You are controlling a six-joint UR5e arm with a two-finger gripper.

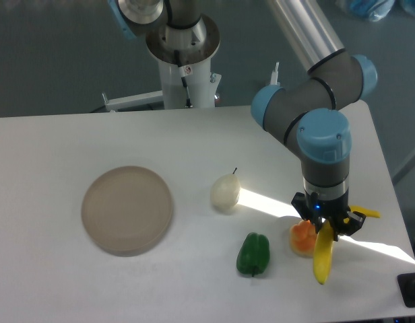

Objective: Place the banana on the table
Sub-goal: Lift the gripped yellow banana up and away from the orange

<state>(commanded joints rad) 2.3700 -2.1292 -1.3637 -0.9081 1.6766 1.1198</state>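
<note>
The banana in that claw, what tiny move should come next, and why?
Probably lower it a little, then let go. The gripper is clamped on the banana, which hangs tip-down beside the orange fruit, apparently not yet lying flat on the table.

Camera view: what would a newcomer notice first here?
The grey and blue arm reaches down at the right, its gripper shut on the yellow banana, which hangs just over the table. An orange fruit sits right behind it, and a round beige plate lies at the left.
</note>
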